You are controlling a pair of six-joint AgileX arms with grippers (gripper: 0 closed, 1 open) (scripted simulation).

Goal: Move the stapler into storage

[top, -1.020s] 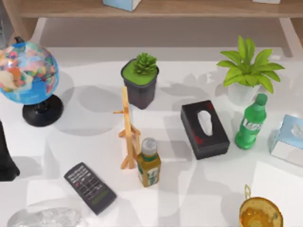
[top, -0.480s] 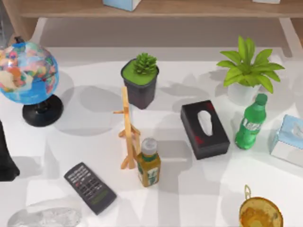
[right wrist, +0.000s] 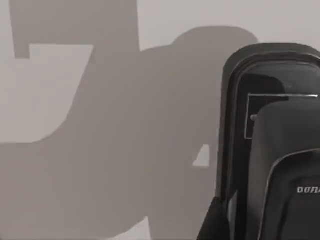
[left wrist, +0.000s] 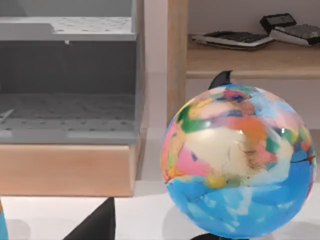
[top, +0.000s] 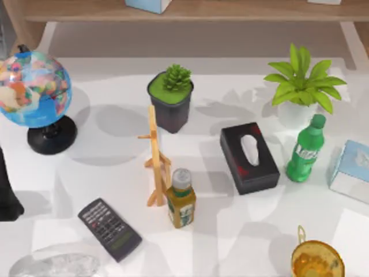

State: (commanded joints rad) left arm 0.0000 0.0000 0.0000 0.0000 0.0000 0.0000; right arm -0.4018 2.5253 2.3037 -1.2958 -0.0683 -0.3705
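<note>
The stapler (right wrist: pixel 272 145) shows close up in the right wrist view. It is black with a rounded end and a thin grey edge, and it lies over a pale surface crossed by shadows. A dark wedge of my right gripper (right wrist: pixel 215 222) sits beside the stapler, and whether it touches it is unclear. My left arm (top: pixel 7 193) stands as a dark shape at the table's left edge, below the globe (top: pixel 33 86). The left wrist view looks past the globe (left wrist: pixel 237 160) at a grey open compartment (left wrist: pixel 70 105).
On the table stand a potted succulent (top: pixel 170 98), a wooden stand (top: pixel 155 164), a tea bottle (top: pixel 181 199), a remote (top: pixel 109 229), a black tissue box (top: pixel 249 157), a green bottle (top: pixel 306 150), a leafy plant (top: pixel 301 86) and a gold cup (top: pixel 317 259). A wooden shelf (top: pixel 190 11) runs along the back.
The shadows on the table's lower right have shifted. Nothing standing on the table has moved.
</note>
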